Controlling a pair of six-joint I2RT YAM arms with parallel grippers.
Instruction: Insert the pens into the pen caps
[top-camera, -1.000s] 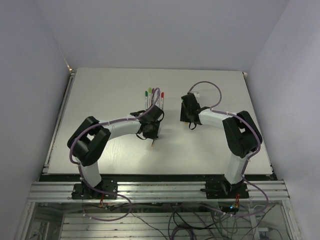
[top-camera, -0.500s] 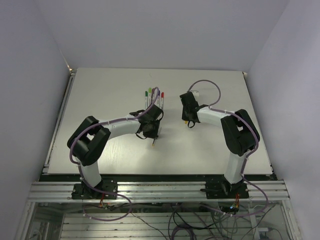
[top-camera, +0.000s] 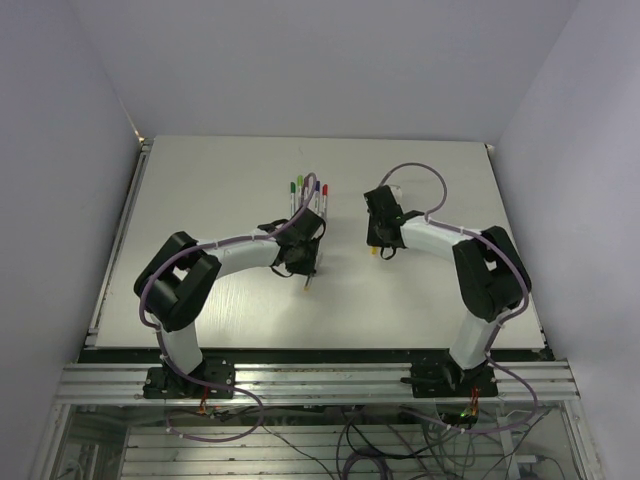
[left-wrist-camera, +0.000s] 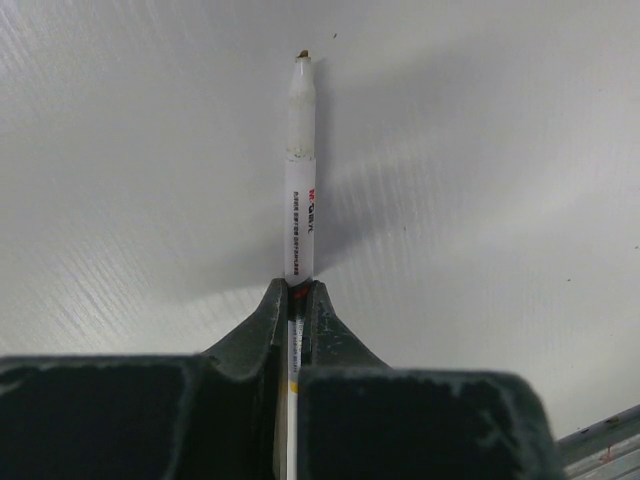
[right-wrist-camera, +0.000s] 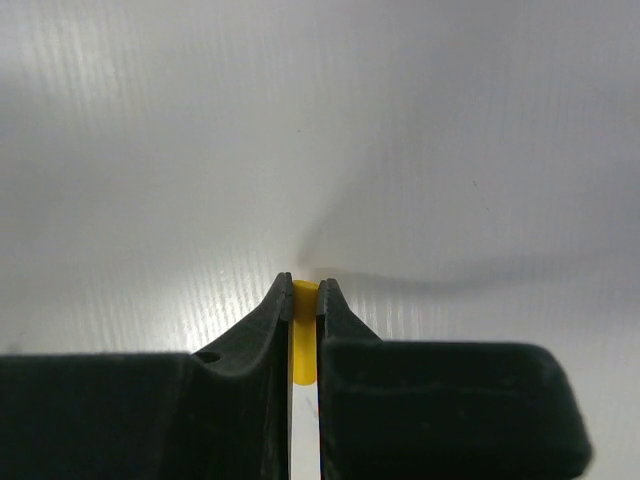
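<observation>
My left gripper (left-wrist-camera: 297, 290) is shut on a thin white pen (left-wrist-camera: 301, 200), whose bare tip points away from the wrist just above the table. In the top view this pen (top-camera: 307, 283) sticks out toward the near edge from the left gripper (top-camera: 302, 266). My right gripper (right-wrist-camera: 304, 285) is shut on a short yellow pen cap (right-wrist-camera: 303, 345), held low over the table. From above, the right gripper (top-camera: 378, 246) sits right of the left one, a small gap apart, with the yellow cap (top-camera: 375, 252) at its tip.
Several pens with coloured caps, green, purple, blue and red (top-camera: 308, 192), lie side by side just behind the left gripper. The white table (top-camera: 200, 190) stretches left and right of the arms. Grey walls enclose three sides.
The right gripper's jaws have closed onto the yellow cap, and its wrist shifted slightly right. The left arm has held still with the pen.
</observation>
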